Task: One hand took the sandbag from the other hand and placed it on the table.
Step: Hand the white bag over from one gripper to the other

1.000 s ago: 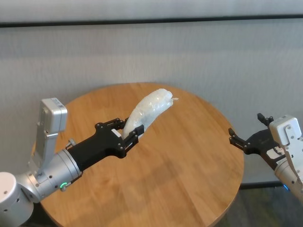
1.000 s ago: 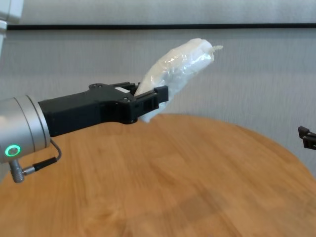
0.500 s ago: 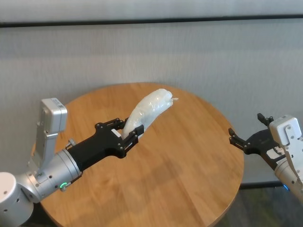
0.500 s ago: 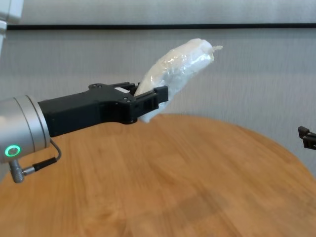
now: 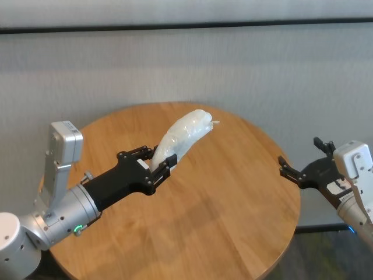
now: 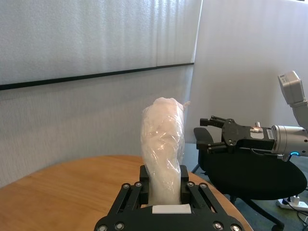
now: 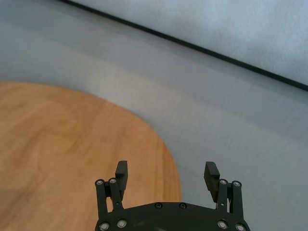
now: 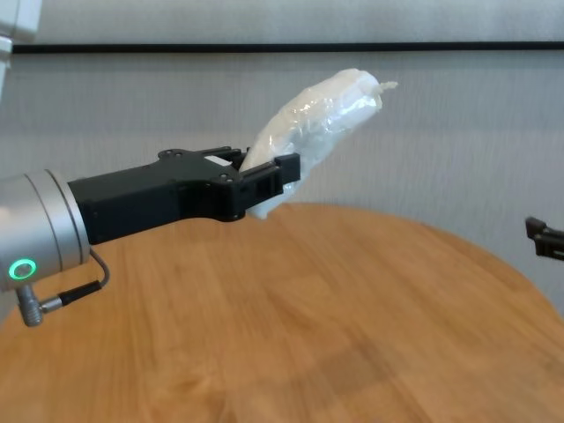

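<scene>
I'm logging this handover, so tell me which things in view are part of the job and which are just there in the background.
Part of the job:
- sandbag, held above the table
- left gripper, shut on its lower end
- right gripper, open, off the table's right edge
- table

Just there:
- black office chair, beyond the table in the left wrist view

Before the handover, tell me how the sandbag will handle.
The sandbag stands out past the left gripper without drooping, so probably firm. Its glossy wrap looks slippery. Lumpy and rounded, it may roll on the table.
</scene>
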